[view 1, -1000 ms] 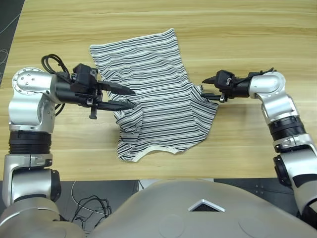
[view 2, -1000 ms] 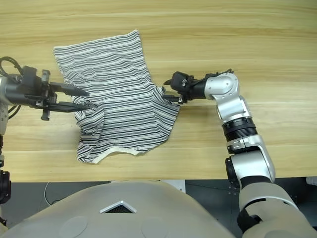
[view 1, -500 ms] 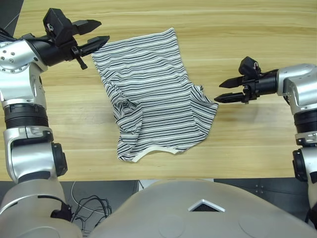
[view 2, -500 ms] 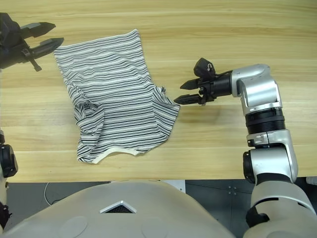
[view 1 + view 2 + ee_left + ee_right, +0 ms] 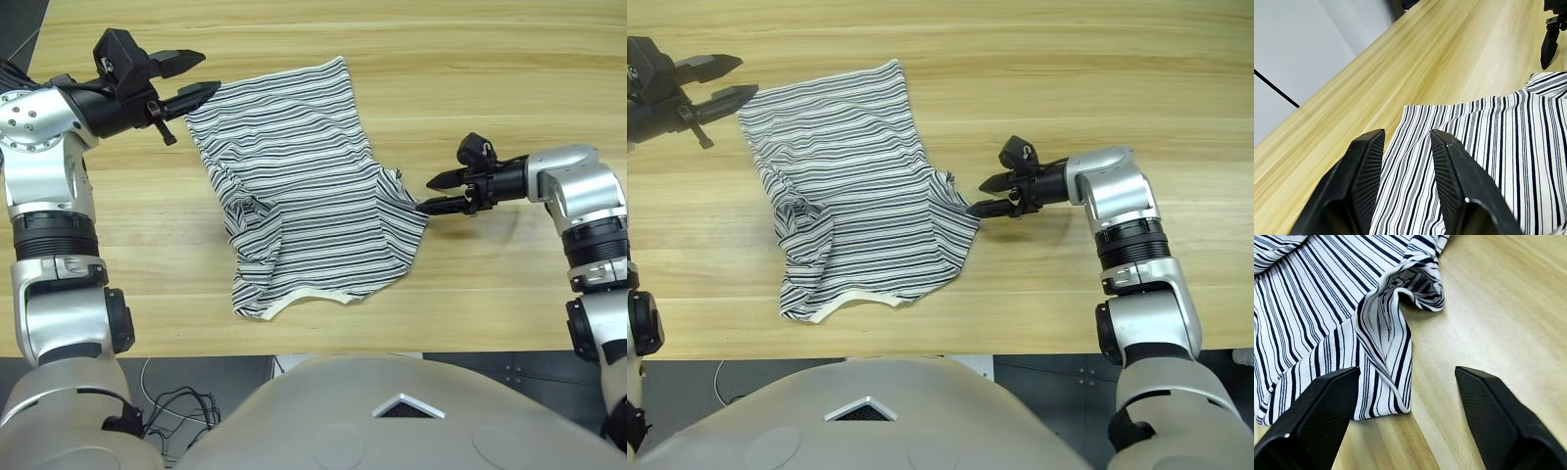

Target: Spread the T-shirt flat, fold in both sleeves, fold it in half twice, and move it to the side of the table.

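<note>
wooden table (image 5: 490, 59), striped t-shirt (image 5: 304, 186) rumpled, sleeves hard to make out

Items counted: one striped T-shirt (image 5: 304, 186), lying on one desk (image 5: 490, 59). Two hands are recorded, one left hand (image 5: 209, 72) and one right hand (image 5: 424, 196). Two fingers (image 5: 1369, 166) are noted on each hand, four in total.
</note>
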You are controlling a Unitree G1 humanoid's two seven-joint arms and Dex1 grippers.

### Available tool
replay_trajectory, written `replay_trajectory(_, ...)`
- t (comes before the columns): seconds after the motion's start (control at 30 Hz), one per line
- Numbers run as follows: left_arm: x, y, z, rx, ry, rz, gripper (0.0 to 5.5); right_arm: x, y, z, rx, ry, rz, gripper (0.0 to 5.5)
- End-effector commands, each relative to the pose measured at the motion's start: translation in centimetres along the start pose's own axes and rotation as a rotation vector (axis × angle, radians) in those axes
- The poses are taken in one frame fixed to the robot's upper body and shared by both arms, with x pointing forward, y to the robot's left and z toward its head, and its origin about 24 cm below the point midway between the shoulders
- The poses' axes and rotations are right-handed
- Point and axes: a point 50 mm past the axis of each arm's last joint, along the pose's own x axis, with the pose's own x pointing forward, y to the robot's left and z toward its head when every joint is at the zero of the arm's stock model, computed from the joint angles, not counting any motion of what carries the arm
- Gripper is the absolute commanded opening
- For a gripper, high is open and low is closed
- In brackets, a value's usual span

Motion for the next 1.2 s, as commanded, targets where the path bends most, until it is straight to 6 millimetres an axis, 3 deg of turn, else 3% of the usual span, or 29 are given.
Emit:
replay_trajectory(0.03,0.3,-0.4,-0.1,0.000,0.010,-0.024,1.75,0.6,1.1,-2.2,0.045,0.087,0.052,3.05)
replay_trajectory(0.53,0.6,-0.7,-0.1,0.002,0.003,-0.047,1.75,0.6,1.2,-2.5,0.041,0.118,0.016,0.17)
replay_trajectory(0.73,0.6,-0.6,-0.1,0.008,0.009,-0.050,1.75,0.4,1.3,-1.5,-0.018,0.104,0.015,0.13)
replay_trajectory(1.0,0.5,-0.5,-0.2,0.011,0.008,-0.060,1.75,-0.7,3.0,3.6,-0.232,-0.001,-0.013,0.13)
replay_trajectory(1.2,0.5,-0.6,-0.1,0.018,0.005,-0.078,1.75,-0.8,4.1,4.3,-0.288,0.002,-0.011,0.13)
